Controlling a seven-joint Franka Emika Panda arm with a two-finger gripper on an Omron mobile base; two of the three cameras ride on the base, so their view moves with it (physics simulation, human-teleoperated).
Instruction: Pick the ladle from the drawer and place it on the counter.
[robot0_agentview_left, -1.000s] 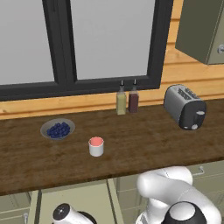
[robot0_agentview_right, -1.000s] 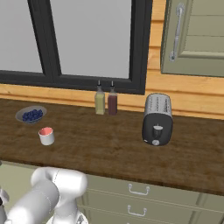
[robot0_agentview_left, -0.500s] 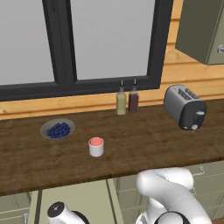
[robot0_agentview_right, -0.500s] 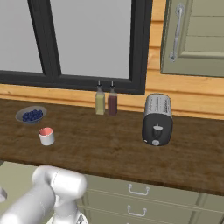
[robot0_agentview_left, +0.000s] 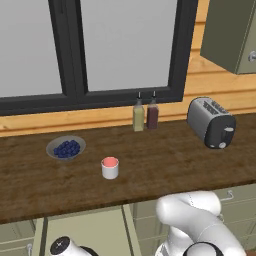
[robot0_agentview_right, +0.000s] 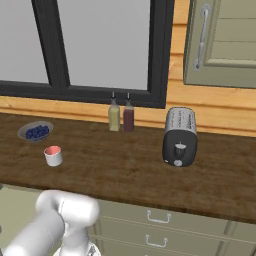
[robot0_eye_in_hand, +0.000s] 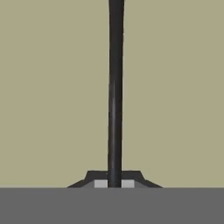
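Down in the drawer (robot0_eye_in_hand: 48, 87), the tool (robot0_eye_in_hand: 114, 183) has its two fingertips pinched nearly together on the thin black handle of the ladle (robot0_eye_in_hand: 115, 87), which lies on the drawer's pale olive floor; its bowl is out of frame. No writing can be read anywhere. Up on the bench (robot0_agentview_left: 165, 165) stand a white cup (robot0_agentview_left: 110, 167) with a pink inside, a bowl of blueberries (robot0_agentview_left: 66, 148) to its left, two small bottles (robot0_agentview_left: 145, 115) by the far wall, and a toaster (robot0_agentview_left: 211, 122) at the right. Nothing lies around the ladle's handle.
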